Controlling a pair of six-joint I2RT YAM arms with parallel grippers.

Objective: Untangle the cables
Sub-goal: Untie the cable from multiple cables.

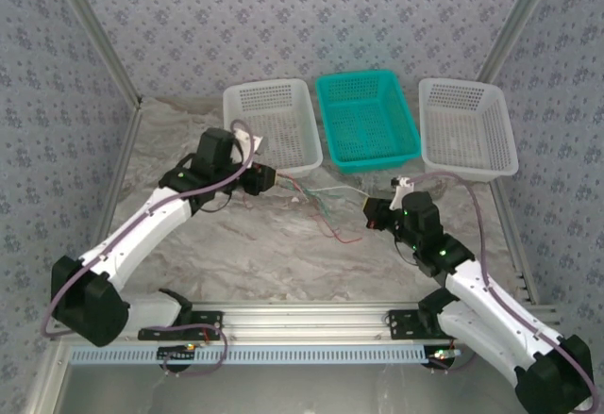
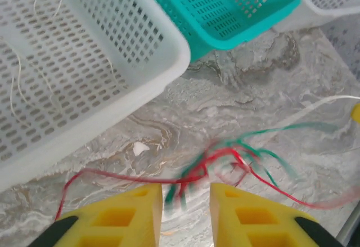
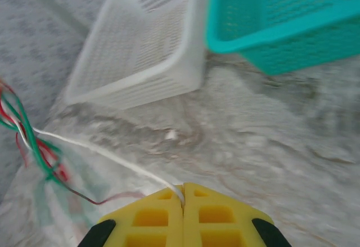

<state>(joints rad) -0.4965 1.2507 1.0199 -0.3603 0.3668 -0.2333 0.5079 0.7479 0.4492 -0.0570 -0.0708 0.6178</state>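
Cables (image 1: 319, 202) hang above the table (image 1: 283, 263) just in front of the teal basket (image 1: 366, 122), on the arms' side of it, strung between the two grippers. The tangle's long axis runs roughly parallel to the teal basket's near rim.

Right gripper (image 3: 183, 195):
- Sits off the teal basket's near-right corner.
- Fingers are pressed together on the end of the white cable (image 3: 112, 157).
- From the pinch, that cable runs straight toward the left arm and into the knot of red and green strands (image 3: 34, 146).

Left gripper (image 2: 184, 197):
- Sits off the teal basket's near-left corner, beside the white basket (image 2: 84, 67).
- Fingers are parted with a clear gap.
- The red and green ends run into that gap, but nothing looks pinched. As far as I can see, neither pad touches a wire.
- The strands are blurred here, so I can't trace each one.

My read of what the next move turns on:
- The white cable lies along the line joining the grippers, and the right arm has one end of it.
- The knot is nearer the left fingers, directly ahead of them on the teal-basket side.
- To slide the white cable out, the left side likely has to clamp red/green first. Otherwise the right arm just drags the whole bundle.
- Pull along the axis, away from the left arm.

Risk: the thin wire slips out of the right pinch under tension.
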